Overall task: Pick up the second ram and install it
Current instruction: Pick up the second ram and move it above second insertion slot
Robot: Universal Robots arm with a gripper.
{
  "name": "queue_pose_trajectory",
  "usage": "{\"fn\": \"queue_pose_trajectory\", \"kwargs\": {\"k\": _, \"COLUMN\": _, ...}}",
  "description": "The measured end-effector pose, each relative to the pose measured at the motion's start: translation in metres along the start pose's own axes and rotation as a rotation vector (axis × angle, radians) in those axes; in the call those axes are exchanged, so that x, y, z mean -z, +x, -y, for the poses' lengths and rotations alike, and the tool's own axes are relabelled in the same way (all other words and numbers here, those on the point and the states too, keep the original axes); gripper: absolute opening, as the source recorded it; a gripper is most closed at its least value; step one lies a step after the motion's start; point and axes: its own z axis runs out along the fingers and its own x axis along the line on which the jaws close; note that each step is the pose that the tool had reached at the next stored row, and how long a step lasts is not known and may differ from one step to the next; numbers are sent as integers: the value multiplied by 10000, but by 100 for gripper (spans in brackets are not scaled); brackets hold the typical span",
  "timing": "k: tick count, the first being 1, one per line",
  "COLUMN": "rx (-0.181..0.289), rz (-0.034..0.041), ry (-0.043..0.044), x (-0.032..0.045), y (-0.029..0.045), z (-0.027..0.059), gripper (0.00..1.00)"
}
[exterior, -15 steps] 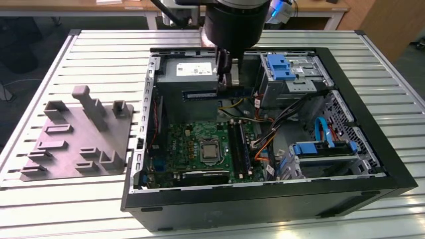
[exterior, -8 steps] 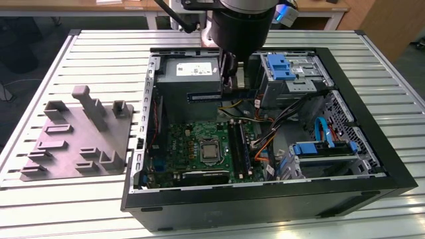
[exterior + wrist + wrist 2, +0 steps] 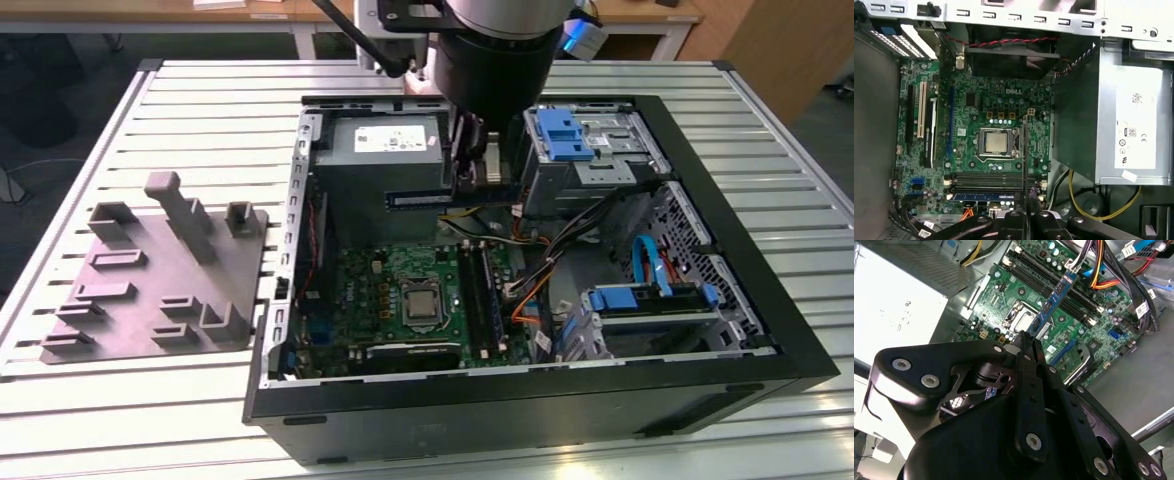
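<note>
Inventory, from the exterior view's left to its right.

1. Slatted table (image 3: pixel 200 100): one. It carries everything below.
2. Grey fixture plate (image 3: pixel 154 275): one, with raised blocks, lying apart from the case.
3. Computer case (image 3: pixel 534 400): one, lying open side up.
4. Power supply (image 3: pixel 380 160): one, in the far part of the case.
5. Motherboard (image 3: pixel 387 290): one, with one processor (image 3: pixel 424 306) near its middle.
6. Memory sticks: two.
   - The second ram (image 3: pixel 430 200) hangs level above the case, just in front of the power supply and clear of the board.
   - The other memory stick (image 3: pixel 986 196) sits in a slot beside the processor.
7. Gripper (image 3: pixel 470 180): one.
8. Blue bracket (image 3: pixel 561 135) and second blue bracket (image 3: pixel 641 298): two, on the drive cages.

Hard to make out:
- You cannot see the arm's upper part, which the frame edge cuts off.
- The gripper covers the middle of the second ram.
- In the first wrist view the second ram (image 3: pixel 1025 150) is edge-on, a thin dark line.
- You cannot count the slots surely.

Gripper state: in the second wrist view the gripper (image 3: pixel 1024 342) has its fingers pressed together, pinching the middle of the second ram (image 3: pixel 1053 302), which juts out over the board.
</note>
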Motion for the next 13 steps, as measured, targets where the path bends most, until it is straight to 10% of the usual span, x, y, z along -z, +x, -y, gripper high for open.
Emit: {"fn": "queue_pose_trajectory", "kwargs": {"k": 13, "rx": 0, "rz": 0, "ry": 0, "x": -98, "y": 12, "z": 107, "gripper": 14}}
